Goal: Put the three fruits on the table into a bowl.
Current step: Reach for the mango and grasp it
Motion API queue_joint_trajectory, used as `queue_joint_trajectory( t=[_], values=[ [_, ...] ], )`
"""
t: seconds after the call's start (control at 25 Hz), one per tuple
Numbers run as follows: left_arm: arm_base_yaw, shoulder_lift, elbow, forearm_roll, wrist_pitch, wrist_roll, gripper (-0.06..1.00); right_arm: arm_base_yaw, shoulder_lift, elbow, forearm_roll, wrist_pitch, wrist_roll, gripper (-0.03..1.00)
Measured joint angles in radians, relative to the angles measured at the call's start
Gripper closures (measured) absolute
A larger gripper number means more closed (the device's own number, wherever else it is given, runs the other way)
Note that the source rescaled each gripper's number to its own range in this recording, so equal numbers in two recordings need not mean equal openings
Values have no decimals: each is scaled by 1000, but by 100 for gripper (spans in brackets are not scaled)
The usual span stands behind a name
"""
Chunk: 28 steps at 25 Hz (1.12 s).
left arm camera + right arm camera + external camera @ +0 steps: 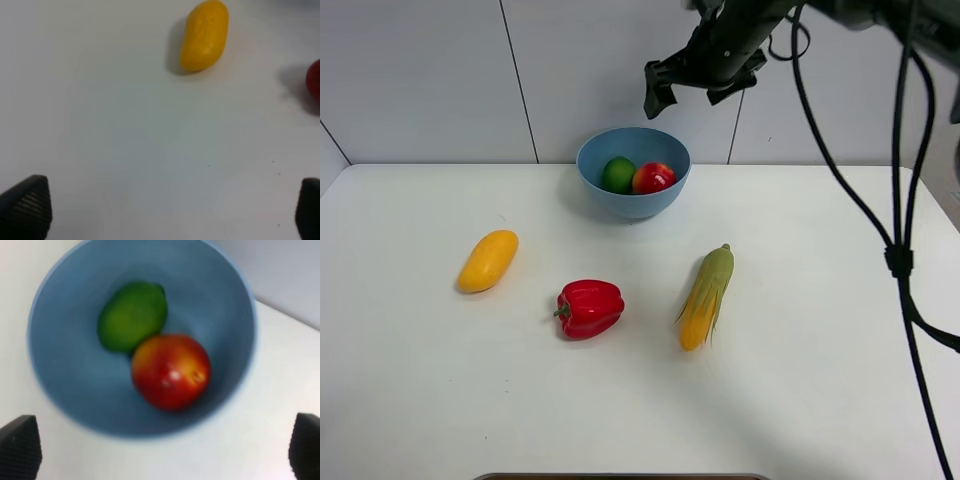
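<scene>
The light-blue bowl (635,205) stands at the back middle of the white table (820,400). In it lie the green fruit (617,174) and the red apple-like fruit (654,178), touching. My right gripper (695,90) hangs open and empty above the bowl. The right wrist view shows the bowl (65,365), the green fruit (132,315) and the red fruit (171,371) below the gripper (162,450). The yellow-orange mango (488,260) lies on the table at the left. My left gripper (167,210) is open and empty, some way short of the mango (204,36); it is out of the exterior view.
A red bell pepper (590,308) lies in the middle of the table, its edge showing in the left wrist view (314,80). A corn cob with green husk (706,297) lies to its right. Black cables (900,250) hang at the right side.
</scene>
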Motion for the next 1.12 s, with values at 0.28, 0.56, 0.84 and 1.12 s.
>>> queue_joint_trajectory(
  t=[0.28,0.56,0.84,1.12],
  values=[
    [0,0,0,0,0,0,-6,0,-204,0,-35,127,27,-3],
    [0,0,0,0,0,0,-6,0,-431,0,-115,128,70,-3],
    [0,0,0,0,0,0,-6,0,-697,189,-240,129,136,-3],
    [0,0,0,0,0,0,-6,0,-1010,538,-302,137,199,-3]
  ],
)
